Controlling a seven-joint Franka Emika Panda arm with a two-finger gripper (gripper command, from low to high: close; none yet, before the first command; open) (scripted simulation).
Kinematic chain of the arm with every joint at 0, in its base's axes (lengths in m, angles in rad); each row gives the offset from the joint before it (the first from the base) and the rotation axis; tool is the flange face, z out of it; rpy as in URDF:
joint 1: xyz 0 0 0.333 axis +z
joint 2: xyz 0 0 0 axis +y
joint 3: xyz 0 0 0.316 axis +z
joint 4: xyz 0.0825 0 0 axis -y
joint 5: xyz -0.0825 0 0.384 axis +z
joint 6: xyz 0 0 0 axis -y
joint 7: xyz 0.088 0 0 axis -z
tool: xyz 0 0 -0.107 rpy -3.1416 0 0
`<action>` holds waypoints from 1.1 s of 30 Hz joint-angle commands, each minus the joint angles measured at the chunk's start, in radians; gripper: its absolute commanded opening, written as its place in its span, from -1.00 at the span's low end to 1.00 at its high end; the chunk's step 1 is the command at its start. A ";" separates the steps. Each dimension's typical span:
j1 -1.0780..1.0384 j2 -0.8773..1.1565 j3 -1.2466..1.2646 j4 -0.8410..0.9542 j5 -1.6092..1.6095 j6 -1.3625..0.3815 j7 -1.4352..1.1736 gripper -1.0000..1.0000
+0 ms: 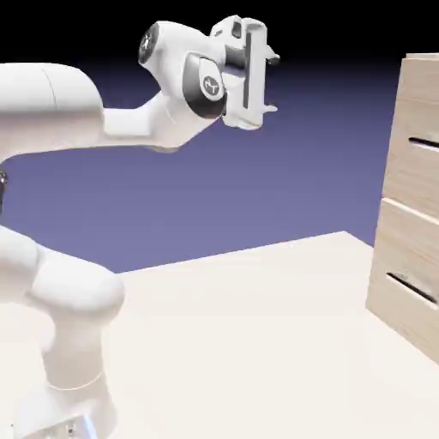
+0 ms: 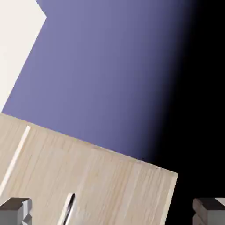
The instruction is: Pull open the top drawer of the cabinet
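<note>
The cabinet [image 1: 410, 257] of pale wood grain stands at the exterior view's right edge. Its top drawer [image 1: 413, 176] is flush with the front, and the dark slot handle [image 1: 424, 144] sits across it. My gripper [image 1: 273, 83] hangs high in the air well to the left of the cabinet. It points toward the cabinet and is open, with nothing between its fingers. The hand view is rolled. There the top drawer [image 2: 114, 184] fills the bottom, with its slot handle [image 2: 67, 212] near the left fingertip [image 2: 15, 211]. My gripper [image 2: 112, 215] is apart from the wood.
A lower drawer with its own slot handle [image 1: 411, 288] sits beneath the top one. The cream table [image 1: 240, 343] stretches between the robot's base and the cabinet. The arm's elbow and base fill the exterior view's left side.
</note>
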 commanded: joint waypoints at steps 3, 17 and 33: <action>0.070 -0.030 -0.051 0.041 -0.097 -0.016 -0.131 0.00; 0.398 -0.172 -0.287 0.231 -0.552 -0.092 -0.739 0.00; 0.772 -0.333 -0.558 0.448 -1.072 -0.178 -1.435 0.00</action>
